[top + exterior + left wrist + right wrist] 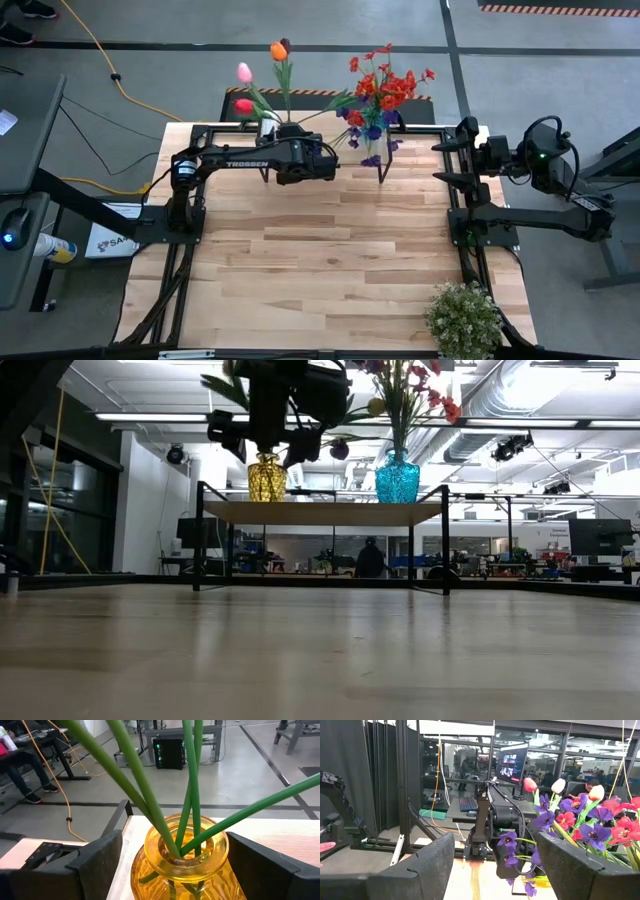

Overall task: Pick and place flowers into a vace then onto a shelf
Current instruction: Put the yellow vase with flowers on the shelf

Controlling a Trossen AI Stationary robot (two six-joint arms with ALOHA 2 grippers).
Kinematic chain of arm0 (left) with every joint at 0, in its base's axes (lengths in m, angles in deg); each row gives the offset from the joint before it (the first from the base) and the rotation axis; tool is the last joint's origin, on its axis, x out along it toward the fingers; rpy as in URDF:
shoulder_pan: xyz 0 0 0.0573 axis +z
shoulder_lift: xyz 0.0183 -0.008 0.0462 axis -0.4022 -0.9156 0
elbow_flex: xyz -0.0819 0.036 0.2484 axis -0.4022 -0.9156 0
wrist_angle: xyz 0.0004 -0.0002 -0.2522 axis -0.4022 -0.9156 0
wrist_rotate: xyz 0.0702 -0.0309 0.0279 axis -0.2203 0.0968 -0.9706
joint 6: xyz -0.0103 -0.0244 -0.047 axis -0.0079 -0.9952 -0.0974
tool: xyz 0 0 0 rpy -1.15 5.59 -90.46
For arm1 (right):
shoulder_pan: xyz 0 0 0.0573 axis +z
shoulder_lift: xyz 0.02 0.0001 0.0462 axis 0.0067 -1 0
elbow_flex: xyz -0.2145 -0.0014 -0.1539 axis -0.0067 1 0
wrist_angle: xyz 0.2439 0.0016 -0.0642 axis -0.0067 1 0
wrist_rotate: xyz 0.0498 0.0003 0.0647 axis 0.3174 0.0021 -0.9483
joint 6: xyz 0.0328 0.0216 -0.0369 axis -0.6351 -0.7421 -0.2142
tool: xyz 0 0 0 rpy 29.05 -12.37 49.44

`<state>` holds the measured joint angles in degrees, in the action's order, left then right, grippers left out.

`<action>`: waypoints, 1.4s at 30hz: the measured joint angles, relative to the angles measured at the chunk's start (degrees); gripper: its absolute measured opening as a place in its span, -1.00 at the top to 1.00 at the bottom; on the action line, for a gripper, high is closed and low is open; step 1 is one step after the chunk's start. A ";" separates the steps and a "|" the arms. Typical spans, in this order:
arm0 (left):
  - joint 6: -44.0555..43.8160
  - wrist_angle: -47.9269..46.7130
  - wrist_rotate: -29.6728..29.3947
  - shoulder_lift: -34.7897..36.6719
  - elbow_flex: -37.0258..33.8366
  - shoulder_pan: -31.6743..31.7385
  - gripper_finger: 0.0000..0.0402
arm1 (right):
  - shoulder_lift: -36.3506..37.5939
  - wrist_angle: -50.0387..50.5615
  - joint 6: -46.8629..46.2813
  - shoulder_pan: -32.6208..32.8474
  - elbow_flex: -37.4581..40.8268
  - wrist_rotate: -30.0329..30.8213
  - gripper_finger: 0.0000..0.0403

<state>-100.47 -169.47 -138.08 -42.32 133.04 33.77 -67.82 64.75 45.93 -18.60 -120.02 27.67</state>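
Jaws of our left gripper (170,870) stand wide, 1 on each side of the yellow vase (185,862) on the shelf (320,512), not touching; flowers (187,795) rise between them. Right gripper (452,162) waits apart, open.

Low view: left gripper (270,435) partly covers the yellow vase (266,477); flower heads cut off at the frame top. Left wrist view: the vase base lies below the frame, between the fingers (95,862); stems (190,790) leave the frame above.
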 joint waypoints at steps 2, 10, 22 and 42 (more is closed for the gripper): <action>-0.02 -0.01 -0.01 0.00 0.00 0.01 -0.90 | 0.00 0.00 0.00 -0.02 0.00 0.00 -0.36; -0.14 0.00 0.00 0.00 0.00 0.01 -0.90 | 0.00 0.00 0.00 -0.02 0.00 0.00 -0.36; -0.19 0.04 0.15 0.00 0.00 0.01 -0.92 | 0.00 0.00 0.00 -0.02 0.00 0.00 -0.36; 0.03 0.10 0.66 0.04 0.07 0.01 -0.96 | 0.00 0.00 -0.22 -0.01 0.00 0.02 -0.36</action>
<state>-100.44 -169.37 -137.42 -42.28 133.11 33.78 -67.82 64.75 45.71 -18.61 -120.02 27.70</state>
